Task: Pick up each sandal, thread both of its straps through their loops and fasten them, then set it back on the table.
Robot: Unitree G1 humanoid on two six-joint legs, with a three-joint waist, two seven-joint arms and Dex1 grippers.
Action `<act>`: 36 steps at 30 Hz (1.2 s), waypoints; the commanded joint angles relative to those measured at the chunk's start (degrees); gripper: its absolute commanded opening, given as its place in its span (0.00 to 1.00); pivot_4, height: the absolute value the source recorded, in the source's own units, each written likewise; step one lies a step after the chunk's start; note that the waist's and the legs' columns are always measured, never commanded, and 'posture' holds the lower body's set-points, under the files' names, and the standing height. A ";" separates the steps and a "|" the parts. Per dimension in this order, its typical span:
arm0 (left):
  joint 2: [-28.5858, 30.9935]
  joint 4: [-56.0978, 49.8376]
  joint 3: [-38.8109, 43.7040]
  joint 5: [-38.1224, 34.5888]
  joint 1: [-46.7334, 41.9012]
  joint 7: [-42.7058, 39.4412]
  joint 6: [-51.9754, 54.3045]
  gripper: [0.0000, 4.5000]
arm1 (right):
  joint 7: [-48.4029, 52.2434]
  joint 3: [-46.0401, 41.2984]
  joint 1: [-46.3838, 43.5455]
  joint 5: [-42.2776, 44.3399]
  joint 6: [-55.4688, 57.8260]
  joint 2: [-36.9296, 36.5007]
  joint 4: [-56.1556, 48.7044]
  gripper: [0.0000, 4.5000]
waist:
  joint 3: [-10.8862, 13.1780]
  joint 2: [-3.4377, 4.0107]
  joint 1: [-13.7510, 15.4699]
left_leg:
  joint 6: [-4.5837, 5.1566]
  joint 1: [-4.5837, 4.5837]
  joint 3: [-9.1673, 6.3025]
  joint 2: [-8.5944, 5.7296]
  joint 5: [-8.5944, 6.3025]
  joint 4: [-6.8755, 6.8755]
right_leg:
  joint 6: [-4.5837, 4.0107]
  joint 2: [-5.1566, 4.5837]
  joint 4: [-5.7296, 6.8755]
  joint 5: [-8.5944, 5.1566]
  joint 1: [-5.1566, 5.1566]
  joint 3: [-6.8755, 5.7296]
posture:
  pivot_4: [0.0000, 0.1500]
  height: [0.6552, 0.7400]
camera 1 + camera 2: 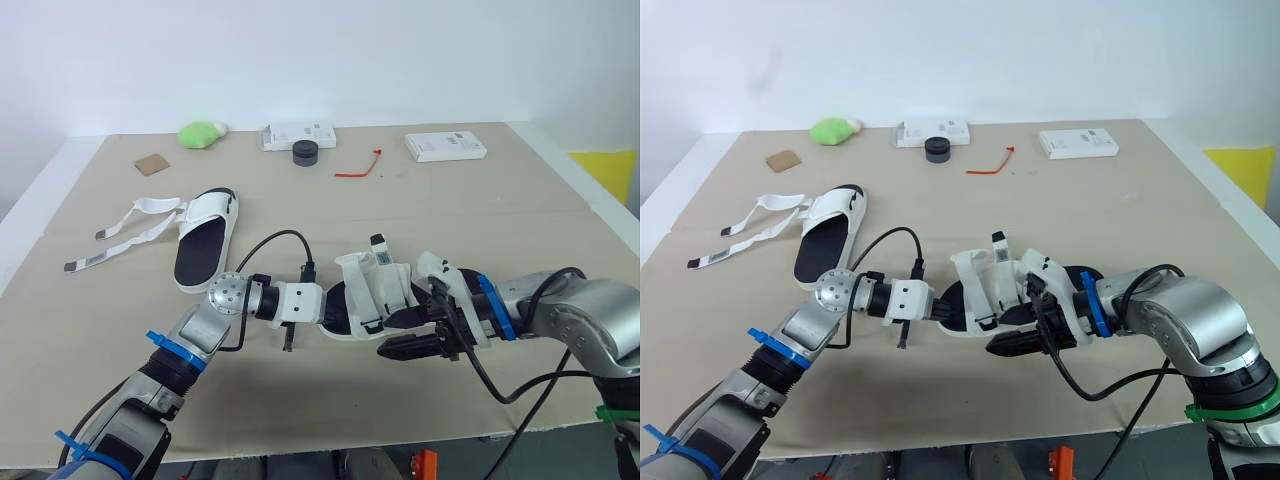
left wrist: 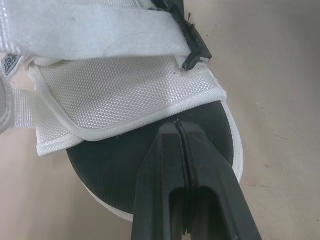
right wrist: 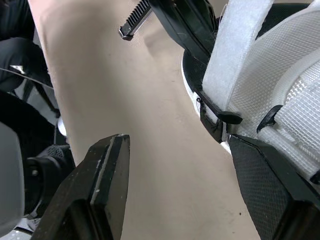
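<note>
1. The tan table (image 1: pixel 500 220) carries everything.
2. The near sandal (image 1: pixel 372 285) sits well back from the front edge between the two grippers. It's got a black footbed and a white mesh upper, and a white strap runs over the top to a black buckle.
3. The far sandal (image 1: pixel 205 240) lies flat on the robot's left side of the table, well apart from the first. Its two straps (image 1: pixel 125 235) are undone and splayed out on the tabletop.
4. The left gripper (image 2: pixel 176 131) is pinched closed over the near sandal's footbed, with its tips right against the mesh edge. Can't tell if it's actually got any fabric.
5. The right gripper (image 1: pixel 405 333) is spread wide. One finger is beside the sandal's buckle side and the other is out over bare table.
6. At the back there are two white boxes (image 1: pixel 297 133) (image 1: pixel 445 146), a green lump (image 1: pixel 200 133), a black puck (image 1: pixel 305 152), a red tie (image 1: pixel 358 166) and a cardboard scrap (image 1: pixel 153 164).
</note>
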 commanded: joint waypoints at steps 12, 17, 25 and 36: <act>1.71 3.58 -3.53 5.30 0.34 -1.07 -2.51 0.00 | -5.50 -3.66 -2.06 5.39 4.30 2.11 -0.51 0.76 | 0.01 -0.02 -0.06 | 0.01 0.01 0.00 0.01 0.00 -0.01 | -0.11 0.03 0.00 -0.02 -0.02 0.05 | 1.00 1.00; 1.44 3.40 -3.30 4.81 0.58 -1.00 -1.92 0.00 | -8.41 -3.32 -2.37 5.41 5.89 4.59 0.73 0.76 | 0.00 -0.04 -0.18 | 0.01 0.08 -0.01 0.03 0.01 -0.01 | -0.23 0.08 0.00 -0.02 -0.01 0.08 | 1.00 1.00; 0.94 3.29 -3.03 4.48 0.61 -0.70 -1.41 0.00 | -11.23 -1.29 -2.01 3.83 7.56 5.49 1.68 0.76 | -0.06 -0.14 -0.22 | 0.03 0.41 -0.11 0.04 0.02 -0.01 | -0.34 0.31 0.00 0.16 0.03 0.38 | 1.00 1.00; 0.59 3.20 -2.92 4.32 0.64 -0.68 -0.98 0.00 | -12.53 -1.67 -2.08 4.02 8.44 6.34 2.93 0.76 | -0.19 -0.35 -0.20 | 0.03 0.43 -0.01 0.03 0.02 -0.01 | -0.31 0.28 -0.12 0.18 0.04 0.50 | 1.00 1.00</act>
